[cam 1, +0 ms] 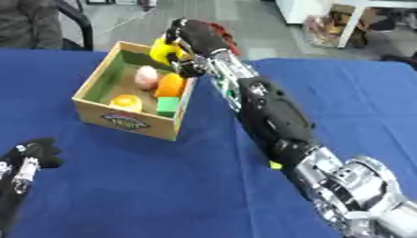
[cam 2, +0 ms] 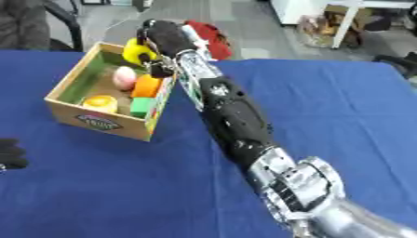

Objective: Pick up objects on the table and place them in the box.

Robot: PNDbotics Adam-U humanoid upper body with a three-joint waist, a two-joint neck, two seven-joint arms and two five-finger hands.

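I'm at the placing step: my right hand (cam 1: 194, 39) is stretched out over the far right corner of the box (cam 1: 122, 120), fingers curled round a yellow object (cam 1: 164, 50) that hangs just above the box's rim. The object is bright yellow and rounded with a smooth look; the fingers cover much of it, so I can't tell what it is. My guess is the next move calls for bringing the hand a little lower and further in over the box, then letting the fingers relax so the piece drops inside, not onto the rim or the blue table (cam 1: 163, 186).

Inside the box, a pale pink egg shape (cam 1: 146, 76) sits toward the far side, an orange piece (cam 1: 170, 86) just beside it, a green block (cam 1: 168, 106) against the right wall and a yellow-orange round thing (cam 1: 126, 102) near the front. There is little free floor left under my hand, so the yellow object may land on top of the others.

My left hand (cam 1: 32, 155) hovers idle above the table, well to the near left of the box, fingers open and holding nothing
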